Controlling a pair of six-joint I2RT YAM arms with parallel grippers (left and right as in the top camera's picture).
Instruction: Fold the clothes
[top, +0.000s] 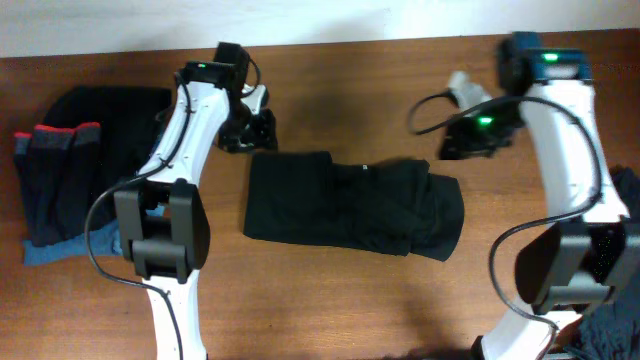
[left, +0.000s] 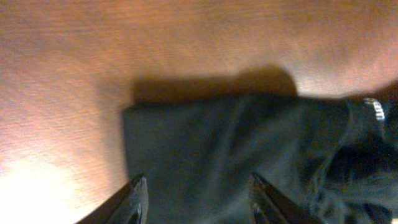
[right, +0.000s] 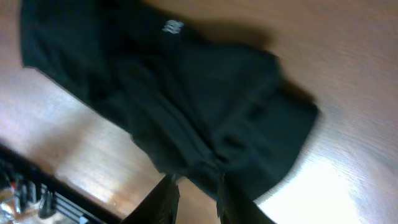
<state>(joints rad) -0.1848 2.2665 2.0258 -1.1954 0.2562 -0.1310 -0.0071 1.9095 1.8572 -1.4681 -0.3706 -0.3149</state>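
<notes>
The clothes in hand here are one long plain black garment (top: 350, 205), lying folded into a broad band across the middle of the wooden table (top: 330, 300). My left gripper (top: 250, 133) hovers just past its upper left corner. In the left wrist view its jaws (left: 196, 200) stand open over the black cloth (left: 236, 155), holding nothing, with white lettering (left: 376, 111) at the right. My right gripper (top: 458, 145) is off the garment's upper right end. Its jaws (right: 196, 200) are slightly apart with bare wood between them. The garment (right: 186, 106) and its small white logo (right: 172, 27) lie beyond.
A heap of dark clothes (top: 70, 170) with red-trimmed and blue pieces lies at the table's left end. More dark fabric (top: 612, 255) sits by the right arm's base. The table's back edge meets a white wall (top: 300, 20).
</notes>
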